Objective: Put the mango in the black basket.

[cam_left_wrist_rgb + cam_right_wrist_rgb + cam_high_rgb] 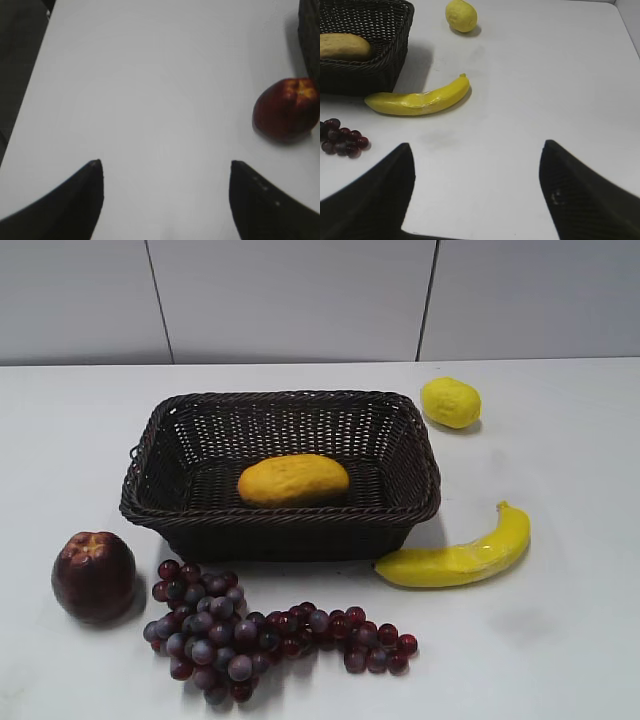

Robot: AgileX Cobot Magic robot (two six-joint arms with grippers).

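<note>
The yellow-orange mango (293,480) lies inside the black basket (400,445), near its middle; it also shows in the right wrist view (342,46) within the basket (395,45). Neither gripper shows in the exterior view. My left gripper (165,167) is open and empty over bare white table, left of the apple. My right gripper (477,150) is open and empty over bare table, in front of the banana and to its right.
A red apple (93,576) (286,107) sits left of the basket's front. Purple grapes (250,635) (342,139) lie in front of it. A banana (460,555) (417,99) lies at its front right. A lemon (450,402) (461,15) sits at the back right.
</note>
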